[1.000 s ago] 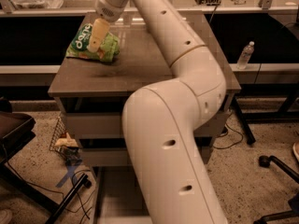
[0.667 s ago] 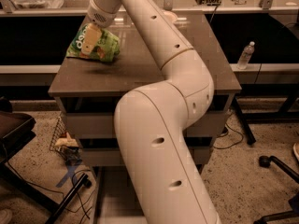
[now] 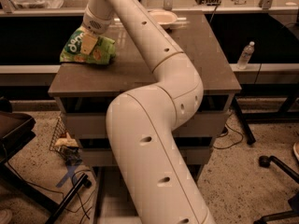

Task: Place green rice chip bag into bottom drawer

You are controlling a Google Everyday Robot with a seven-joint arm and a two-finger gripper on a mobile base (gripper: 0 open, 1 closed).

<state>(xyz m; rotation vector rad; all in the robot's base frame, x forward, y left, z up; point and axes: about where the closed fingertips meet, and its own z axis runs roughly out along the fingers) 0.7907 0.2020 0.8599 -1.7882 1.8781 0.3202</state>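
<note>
Hand (image 3: 88, 42) is set at the far-left corner of the counter (image 3: 140, 73), lowered onto the green rice chip bag (image 3: 74, 45). Whether the hand is closed on the bag cannot be told. The bag lies directly under the hand, touching it, close to the counter's left edge.

Risks noted, left to right:
- Left of the hand, the counter edge is near. If the bag is only pushed and not gripped, it may slide off and drop toward the wire basket (image 3: 65, 139) on the floor.
- At the hand, the bag is puffy and crinkled. A pinch on loose film is judged likely to slip on lifting, and too firm a squeeze may crush the contents.
- Far below the hand and slightly to its right, the bottom drawer (image 3: 105, 199) appears pulled out but is largely hidden by the arm. A long descent is needed, so the bag may catch on the counter edge or be released short of the tray.
- Right of the hand and further back, the white bowl (image 3: 161, 17) may be struck if the arm is swung wide.
</note>
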